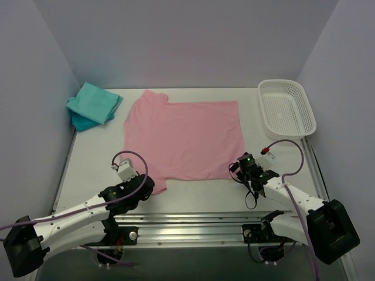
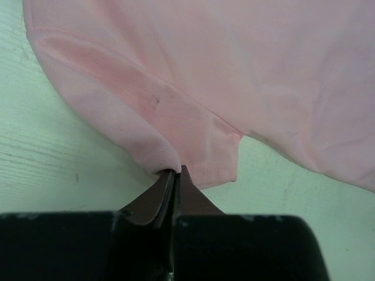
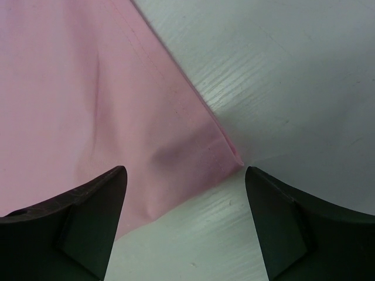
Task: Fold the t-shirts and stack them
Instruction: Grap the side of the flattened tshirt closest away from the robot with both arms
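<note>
A light pink t-shirt (image 1: pixel 184 137) lies spread flat in the middle of the table. My left gripper (image 1: pixel 149 186) is shut on the edge of its near left sleeve; in the left wrist view the gripper (image 2: pixel 176 171) pinches the cloth (image 2: pixel 193 140) between its tips. My right gripper (image 1: pixel 239 170) is open just above the shirt's near right hem corner; in the right wrist view the gripper (image 3: pixel 184 175) has that corner (image 3: pixel 225 149) lying between its spread fingers. Folded teal and blue t-shirts (image 1: pixel 94 105) sit stacked at the far left.
A white plastic mesh basket (image 1: pixel 287 108) stands at the far right of the table. White walls close in the back and both sides. A metal rail (image 1: pixel 193 225) runs along the near edge between the arm bases.
</note>
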